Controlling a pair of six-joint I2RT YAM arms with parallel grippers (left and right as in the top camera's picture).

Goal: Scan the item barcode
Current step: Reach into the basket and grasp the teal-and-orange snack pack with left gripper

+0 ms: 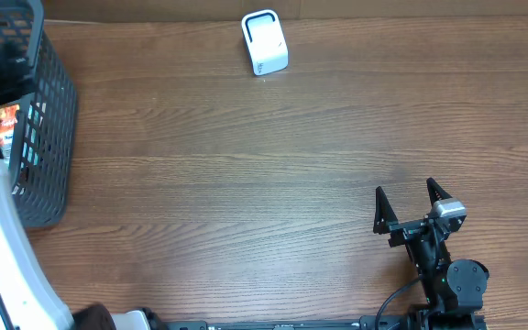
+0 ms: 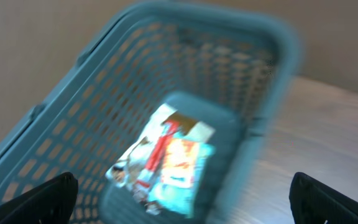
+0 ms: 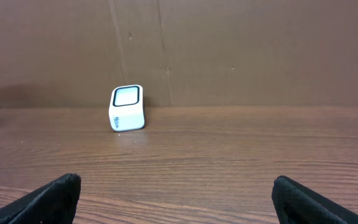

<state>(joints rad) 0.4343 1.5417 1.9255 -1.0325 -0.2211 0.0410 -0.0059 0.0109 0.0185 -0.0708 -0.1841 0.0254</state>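
Wood-grain bench [image 1: 246, 183], brown. Dark mesh basket [image 1: 51, 128] stands at left edge, toward far corner. White scanner [image 1: 264, 42] with dark-framed window stands near far edge, about mid-width, well apart from basket. Both rest directly on bench.

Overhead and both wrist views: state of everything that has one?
Basket: upright at left edge of the table, packets inside.
Packets: lying on basket floor, ungripped; view blurred.
Scanner: standing at far edge, window facing the near edge, untouched.
Left gripper: open, empty, above the basket.
Right gripper: open, empty, near right of table.
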